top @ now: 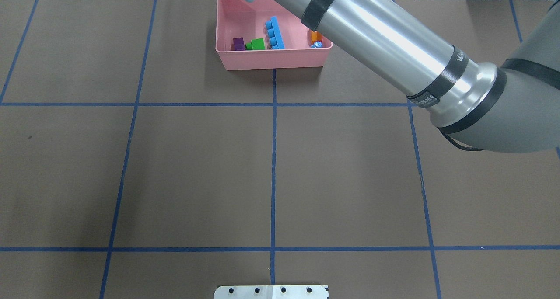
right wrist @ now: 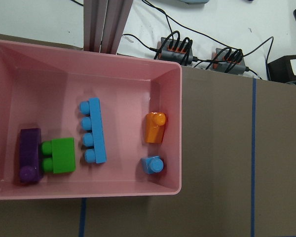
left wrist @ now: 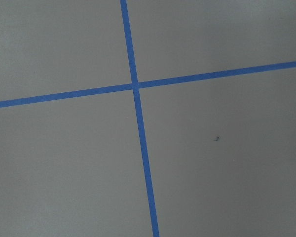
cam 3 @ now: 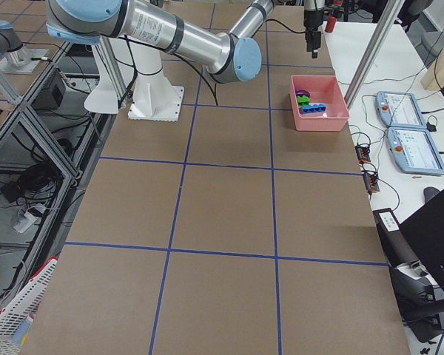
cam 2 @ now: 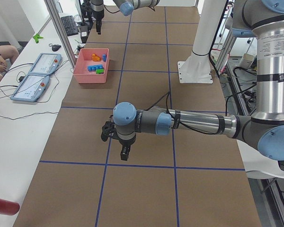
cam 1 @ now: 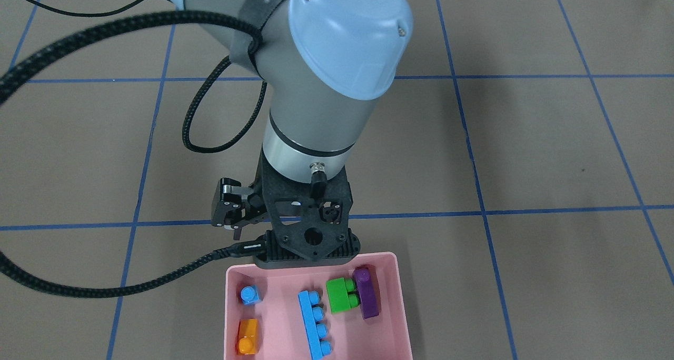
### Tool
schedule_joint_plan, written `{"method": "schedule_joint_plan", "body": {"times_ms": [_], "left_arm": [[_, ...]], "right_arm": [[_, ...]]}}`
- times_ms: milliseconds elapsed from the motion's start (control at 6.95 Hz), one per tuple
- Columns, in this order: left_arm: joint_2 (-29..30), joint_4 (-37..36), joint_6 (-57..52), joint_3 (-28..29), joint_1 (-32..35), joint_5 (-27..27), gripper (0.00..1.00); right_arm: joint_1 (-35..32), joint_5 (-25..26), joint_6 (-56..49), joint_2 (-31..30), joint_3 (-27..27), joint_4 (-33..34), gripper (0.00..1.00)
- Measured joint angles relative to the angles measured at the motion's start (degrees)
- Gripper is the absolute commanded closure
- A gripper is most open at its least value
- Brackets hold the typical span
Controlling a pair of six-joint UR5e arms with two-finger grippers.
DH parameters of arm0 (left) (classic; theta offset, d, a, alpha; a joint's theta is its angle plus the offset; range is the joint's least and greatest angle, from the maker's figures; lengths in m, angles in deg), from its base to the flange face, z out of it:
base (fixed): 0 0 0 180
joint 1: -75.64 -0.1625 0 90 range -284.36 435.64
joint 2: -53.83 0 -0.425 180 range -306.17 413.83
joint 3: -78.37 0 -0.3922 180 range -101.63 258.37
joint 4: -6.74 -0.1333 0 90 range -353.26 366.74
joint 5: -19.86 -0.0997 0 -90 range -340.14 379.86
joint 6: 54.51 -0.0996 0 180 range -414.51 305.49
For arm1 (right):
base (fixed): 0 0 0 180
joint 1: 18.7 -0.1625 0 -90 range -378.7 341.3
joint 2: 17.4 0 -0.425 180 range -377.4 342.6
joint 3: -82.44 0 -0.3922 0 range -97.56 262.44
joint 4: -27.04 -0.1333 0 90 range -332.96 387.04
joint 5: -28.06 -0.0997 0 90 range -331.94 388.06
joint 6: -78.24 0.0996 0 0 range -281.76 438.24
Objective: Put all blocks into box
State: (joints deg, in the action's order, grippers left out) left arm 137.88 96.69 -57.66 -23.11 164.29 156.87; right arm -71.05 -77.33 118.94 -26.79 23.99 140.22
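1. Box [right wrist: 89, 69]: shallow pink plastic tray filling the left and centre of the right wrist view; it stands on the brown worktop [top: 197, 168], at the top centre of the overhead view.
2. Contents: purple elongated brick [right wrist: 29, 155] at the lower left of the tray floor, with the green two-stud brick [right wrist: 61, 155] against it, seemingly touching; long blue four-stud brick [right wrist: 93, 131] at centre; orange sloped brick [right wrist: 155, 127] and tiny blue one-stud brick [right wrist: 152, 165] near the right wall, apart from each other.
3. Progress: all five bricks lie inside the box, so the task appears complete.
4. Right gripper [cam 1: 234, 207]: hangs just above the tray's rim at the centre of the front-facing view; its fingers are largely hidden by the camera mount, so open or closed cannot be told; no brick is seen in it.
5. Left gripper [cam 2: 125, 152]: above bare worktop, well apart from the box; visible only in the left side view, so its state cannot be told; its wrist camera shows only crossed blue tape lines [left wrist: 138, 123].
6. Handling (judged): the bricks look light, rigid and smooth; hold is best taken across the flat side walls, not the studs or the orange slope; the tiny blue brick leaves little margin; the tray is probably light and could slide if nudged.
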Motion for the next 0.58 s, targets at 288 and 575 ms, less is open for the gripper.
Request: {"method": "schedule_joint_plan", "body": {"times_ms": [288,575], "left_arm": [[-0.7,-0.1,-0.1,-0.6,0.1,-0.1,0.0],[-1.2,0.0,-0.1,-0.9,0.2,-0.3,0.0]], "right_arm": [[-2.3,0.1,-6.1,-2.4,-4.9,5.3,0.0],[-6.2,-1.9,-14.0,-14.1,-19.0,9.2,0.0]]}}
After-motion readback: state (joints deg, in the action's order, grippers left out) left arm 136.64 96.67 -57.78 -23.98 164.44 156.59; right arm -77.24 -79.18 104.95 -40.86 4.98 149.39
